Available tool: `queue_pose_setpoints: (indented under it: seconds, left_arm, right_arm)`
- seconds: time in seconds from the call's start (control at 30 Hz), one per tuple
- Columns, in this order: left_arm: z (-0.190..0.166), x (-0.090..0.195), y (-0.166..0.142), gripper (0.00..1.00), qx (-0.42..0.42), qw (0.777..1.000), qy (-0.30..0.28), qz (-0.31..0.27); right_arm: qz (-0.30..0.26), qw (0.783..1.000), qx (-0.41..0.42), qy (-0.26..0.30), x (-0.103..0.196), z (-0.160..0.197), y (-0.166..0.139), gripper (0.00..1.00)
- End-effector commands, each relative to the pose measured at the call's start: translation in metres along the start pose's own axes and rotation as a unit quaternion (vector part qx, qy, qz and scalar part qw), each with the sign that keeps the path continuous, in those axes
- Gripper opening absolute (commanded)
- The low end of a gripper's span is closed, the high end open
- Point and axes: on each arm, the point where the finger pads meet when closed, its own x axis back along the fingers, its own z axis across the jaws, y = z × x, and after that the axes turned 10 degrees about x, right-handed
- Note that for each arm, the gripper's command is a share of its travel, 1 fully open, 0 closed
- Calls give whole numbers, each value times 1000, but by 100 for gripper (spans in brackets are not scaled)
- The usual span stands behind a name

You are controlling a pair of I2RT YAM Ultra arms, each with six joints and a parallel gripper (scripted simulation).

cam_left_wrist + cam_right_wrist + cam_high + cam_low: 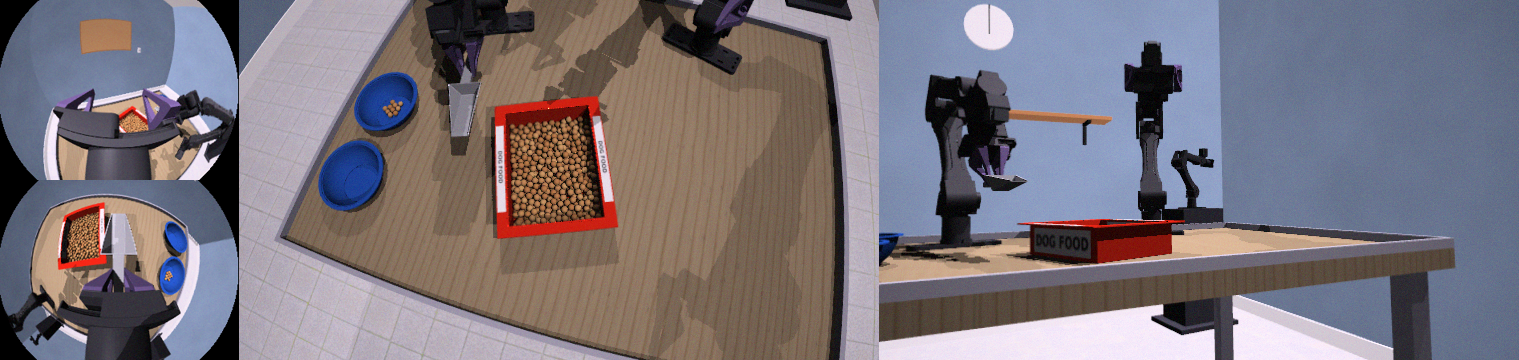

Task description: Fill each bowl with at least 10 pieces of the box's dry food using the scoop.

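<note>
Wood-grained table point(689, 210) point(1204, 280), one bowl fed

We have, left to right from above, one bowl point(351, 175) point(176, 237) with no food showing and, beside it, another bowl point(386, 101) point(173, 274) with a small cluster of pieces. Next, our right gripper point(466, 70) point(995, 172) point(118, 270) is closed on the scoop's handle, holding the scoop point(463, 110) point(1006, 182) point(119, 236) above the table; we see no food in it. Then comes the box point(557, 231) point(1134, 244) point(133, 109) point(82, 265), well stocked. Our left gripper point(1153, 79) point(118, 91) is wide open, holding nothing.
</note>
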Motion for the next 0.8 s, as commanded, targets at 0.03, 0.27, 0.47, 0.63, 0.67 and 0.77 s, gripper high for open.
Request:
queue_pose_setpoints:
  seconds: [0.03,0.27,0.47,0.63,0.67,0.77]
  left_arm:
    - [-1,3,8,100,0,1000,-2,-9]
    - [-1,3,8,100,0,1000,-2,-9]
    - [-1,3,8,100,0,1000,-2,-9]
    - [-1,3,8,100,0,1000,-2,-9]
    - [-1,3,8,100,0,1000,-2,-9]
    - [-1,3,8,100,0,1000,-2,-9]
  right_arm:
    - [-13,1000,0,-2,5,-1,7,0]
    - [45,999,-3,16,3,17,3,0]
    - [101,995,-2,27,6,37,3,0]
    - [160,987,12,34,10,65,6,0]
    - [171,985,15,34,11,70,7,0]
    - [200,979,25,31,14,85,8,0]
